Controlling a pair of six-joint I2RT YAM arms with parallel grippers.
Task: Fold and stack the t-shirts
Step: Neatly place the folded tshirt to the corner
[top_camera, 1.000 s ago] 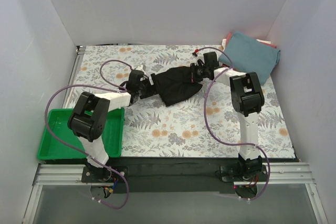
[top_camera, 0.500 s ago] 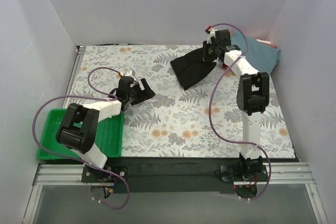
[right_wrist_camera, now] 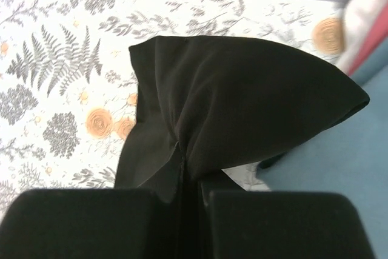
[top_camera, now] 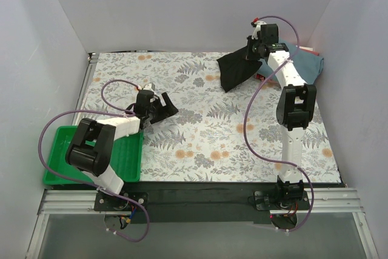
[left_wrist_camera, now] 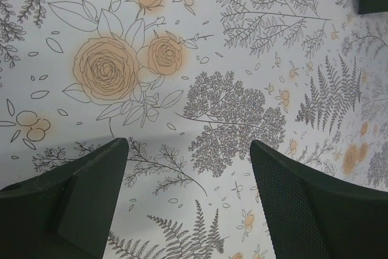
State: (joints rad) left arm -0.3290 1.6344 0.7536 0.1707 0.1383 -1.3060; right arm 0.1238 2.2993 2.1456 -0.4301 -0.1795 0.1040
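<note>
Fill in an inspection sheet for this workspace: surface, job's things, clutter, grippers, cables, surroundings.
Surface: floral cloth covers the table.
Job's things: black t-shirt bunched, hanging from the right gripper; teal-blue t-shirt lies at the far right corner, red-pink cloth showing at its edge.
Clutter: green tray at the near left.
Grippers: left gripper open, holding nothing, over the floral cloth; right gripper shut on the black t-shirt.
Cables: purple cables loop along both arms.
Surroundings: plain pale walls on three sides.
</note>
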